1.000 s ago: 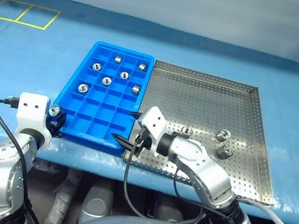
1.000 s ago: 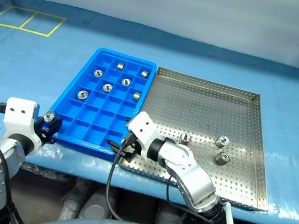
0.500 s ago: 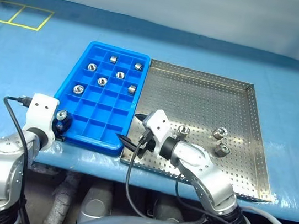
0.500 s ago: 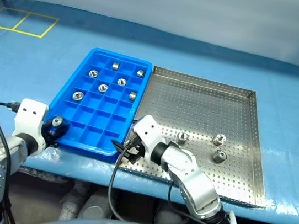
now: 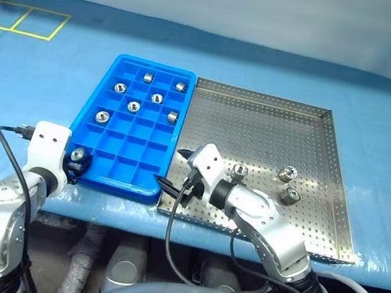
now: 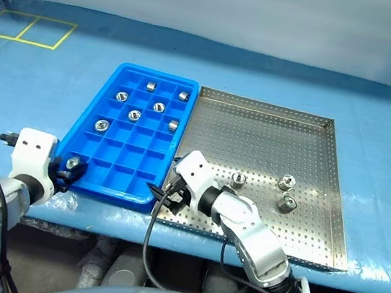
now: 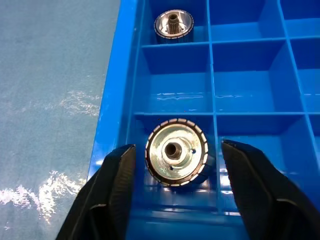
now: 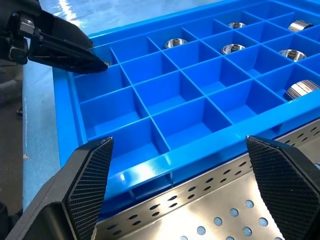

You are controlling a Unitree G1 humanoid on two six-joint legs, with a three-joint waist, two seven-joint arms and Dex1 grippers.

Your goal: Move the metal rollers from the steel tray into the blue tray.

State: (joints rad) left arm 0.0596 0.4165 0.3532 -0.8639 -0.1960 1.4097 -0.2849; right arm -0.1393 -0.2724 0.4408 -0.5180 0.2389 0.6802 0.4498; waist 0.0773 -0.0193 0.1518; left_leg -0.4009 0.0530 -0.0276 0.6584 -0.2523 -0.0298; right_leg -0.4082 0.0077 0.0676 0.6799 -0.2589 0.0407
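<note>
The left gripper (image 7: pixel 172 200) stands with its fingers apart, one on each side of a roller (image 7: pixel 176 154) that sits in the near corner cell of the blue tray (image 5: pixel 115 77), hole facing up; gaps show on both sides, so the roller appears released, not clamped. In the head views this gripper (image 5: pixel 77 161) sits at the tray's near left corner, at about 8 o'clock from the tray centre. The right gripper (image 5: pixel 173 188) is spread wide and holds nothing; it hovers over the seam where the blue tray meets the steel tray (image 5: pixel 331 155), pointing toward 10 o'clock. Seven more rollers, such as the one at (image 5: pixel 102 116), occupy cells in the far half of the blue tray. The three remaining metal rollers (image 5: pixel 239 172), (image 5: pixel 288 174) and (image 5: pixel 290 195) lie on the perforated floor of the steel tray, at 2 to 3 o'clock from the right gripper. The nearest stands just beside the right wrist, behind the fingertips and not ahead of them. The right arm is judged the nearer by far; the left gripper is well apart, across the blue tray. Some rollers stand on end and others lie on their side, so the next pick likely calls for the right gripper to draw back and turn toward 3 o'clock.
</note>
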